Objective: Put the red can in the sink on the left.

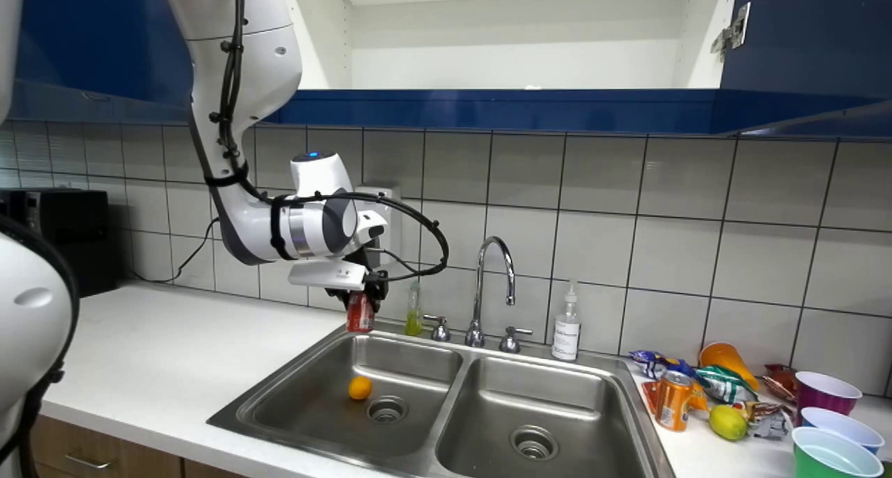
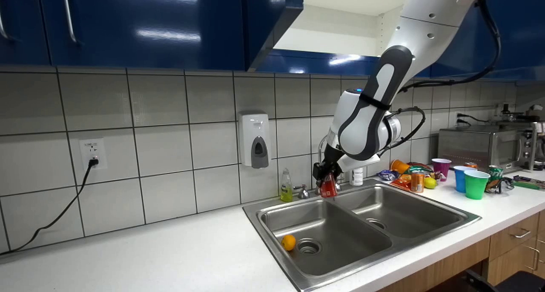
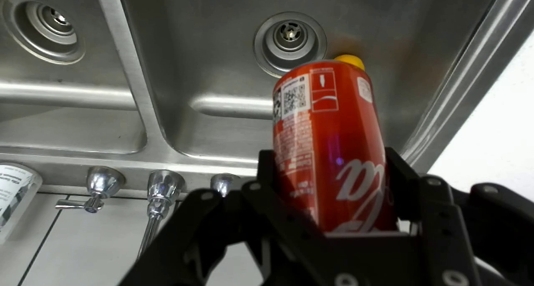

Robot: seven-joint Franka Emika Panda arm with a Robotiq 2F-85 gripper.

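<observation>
My gripper (image 1: 357,299) is shut on the red can (image 1: 360,315), with a finger on each side of it. In the wrist view the can (image 3: 329,123) sits between the black fingers (image 3: 327,165), its far end pointing toward the basin. The can (image 2: 328,186) is held above the sink's back part, near the taps. The left basin (image 1: 306,408) lies below it, with an orange (image 1: 359,387) on its floor beside the drain. The left basin also shows in an exterior view (image 2: 345,245). The can hides most of the orange (image 3: 351,61) in the wrist view.
A tall faucet (image 1: 479,290) and its handles stand behind the sink. A yellow-green bottle (image 2: 286,186) and a white-labelled pump bottle (image 1: 567,328) stand at the back edge. A divider separates the right basin (image 1: 557,394). An orange can (image 1: 673,401), snack bags and cups crowd the right counter.
</observation>
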